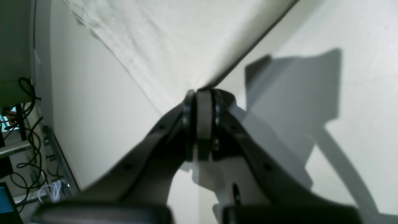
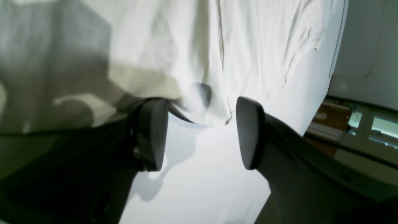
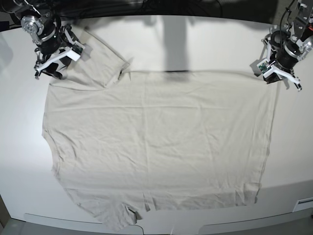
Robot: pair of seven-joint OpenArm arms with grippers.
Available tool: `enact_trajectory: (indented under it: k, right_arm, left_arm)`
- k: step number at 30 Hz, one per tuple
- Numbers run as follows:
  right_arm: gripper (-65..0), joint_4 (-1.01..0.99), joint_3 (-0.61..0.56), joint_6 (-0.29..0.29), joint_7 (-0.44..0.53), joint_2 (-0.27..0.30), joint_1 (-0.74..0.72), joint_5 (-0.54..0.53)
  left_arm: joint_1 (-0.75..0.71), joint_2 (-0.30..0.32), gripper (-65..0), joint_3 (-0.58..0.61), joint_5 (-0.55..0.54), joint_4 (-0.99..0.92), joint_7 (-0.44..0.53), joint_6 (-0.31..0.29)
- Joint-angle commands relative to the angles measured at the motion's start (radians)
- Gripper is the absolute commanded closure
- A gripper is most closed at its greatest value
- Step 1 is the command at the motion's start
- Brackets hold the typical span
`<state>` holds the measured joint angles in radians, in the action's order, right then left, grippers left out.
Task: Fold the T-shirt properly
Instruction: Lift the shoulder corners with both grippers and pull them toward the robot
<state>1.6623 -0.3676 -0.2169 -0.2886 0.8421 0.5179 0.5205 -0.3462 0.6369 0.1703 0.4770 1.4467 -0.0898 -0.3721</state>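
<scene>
Cream T-shirt (image 3: 156, 147) is lying spread across the surface (image 3: 205, 44). Left end effector (image 1: 199, 93) is clamping its hem corner; right end effector (image 2: 199, 130) is gaping beside the sleeve, needing closure before folding.

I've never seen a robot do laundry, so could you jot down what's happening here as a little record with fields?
Garment: cream short-sleeved cotton T-shirt, spread flat and wrinkled
Surface: white table
Left gripper: shut on a corner of the T-shirt
Right gripper: open, at a sleeve edge, gripping nothing
Folding: none visible yet
</scene>
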Motion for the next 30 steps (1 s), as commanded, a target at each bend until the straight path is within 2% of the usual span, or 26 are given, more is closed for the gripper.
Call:
enact_trajectory:
  k: [1, 4, 6, 17, 21, 27, 30]
  right_arm:
    - [-35.8, 0.002, -0.007, -0.040, 0.017, -0.003, 0.002, -0.027]
    - [-35.8, -0.002, -0.017, -0.084, 0.019, -0.046, -0.024, -0.028]
    - [-35.8, -0.008, -0.030, -0.094, 0.018, -0.069, -0.046, -0.027]
    - [-35.1, -0.016, -0.045, -0.096, 0.008, -0.072, -0.089, -0.034]
    - [-21.2, -0.055, -0.045, -0.096, 0.008, -0.075, -0.118, -0.035]
    - [-17.8, -0.103, -0.045, -0.098, 0.007, -0.085, -0.157, -0.083]
    - [-7.2, -0.103, -0.045, -0.098, -0.051, -0.085, -0.157, -0.084]
  left_arm:
    - [-0.020, 0.009, 0.0, 0.008, 0.011, -0.014, -0.075, -0.065]
    - [-0.020, 0.009, 0.0, 0.008, 0.011, -0.014, -0.075, -0.065]
    - [-0.020, 0.009, 0.0, 0.008, 0.011, -0.014, -0.078, -0.065]
    - [-0.020, 0.009, 0.0, 0.008, 0.011, -0.014, -0.101, -0.065]
    - [-0.020, 0.009, 0.0, 0.008, 0.011, -0.014, -0.101, -0.065]
    - [-0.023, 0.009, 0.0, 0.008, -0.014, -0.014, -0.105, -0.065]
    - [-0.023, 0.009, 0.0, 0.008, -0.018, -0.014, -0.105, -0.065]
